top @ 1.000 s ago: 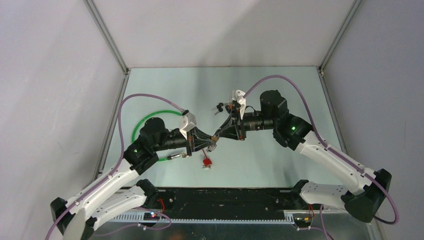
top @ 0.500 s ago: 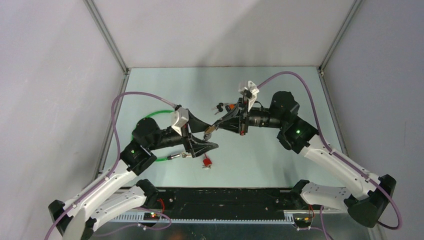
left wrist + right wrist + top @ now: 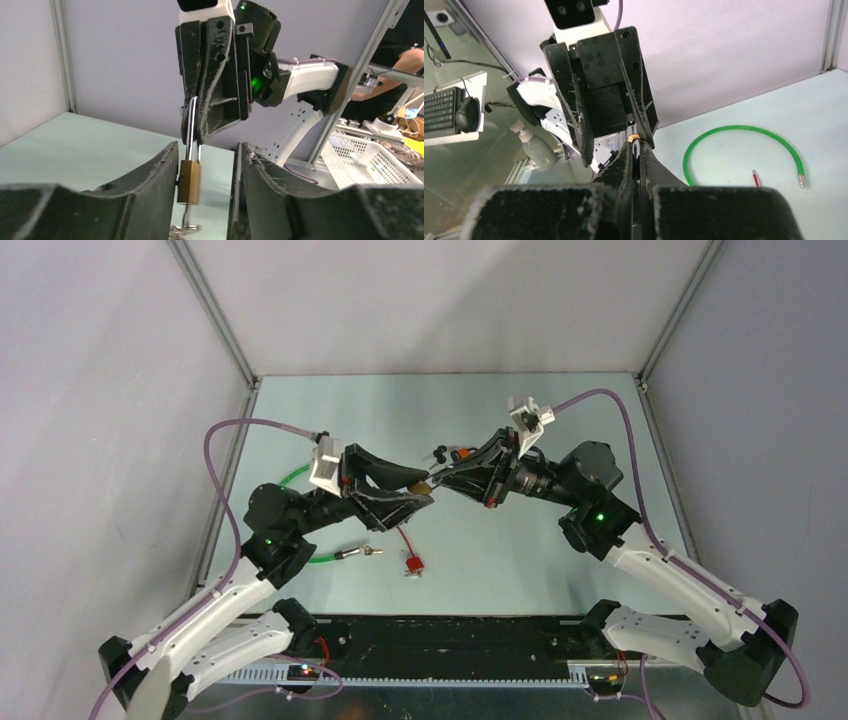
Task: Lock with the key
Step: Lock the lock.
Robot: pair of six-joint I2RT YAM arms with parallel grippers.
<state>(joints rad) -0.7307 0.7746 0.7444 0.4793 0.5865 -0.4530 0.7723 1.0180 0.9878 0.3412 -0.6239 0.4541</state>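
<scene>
Noted: small brass padlock [image 3: 189, 181] held sideways, its steel shackle [image 3: 192, 122] pinched by the closed right gripper [image 3: 636, 150], its body between the half-spread left gripper [image 3: 207, 150] fingers [image 3: 160, 172] (touching one, clear of the other).

Behind the right pincer [image 3: 636, 148] we glimpse only a brass sliver of the padlock [image 3: 634, 136]; in the left wrist view the key [image 3: 185, 227] blurs, cut off at the lower edge.
</scene>
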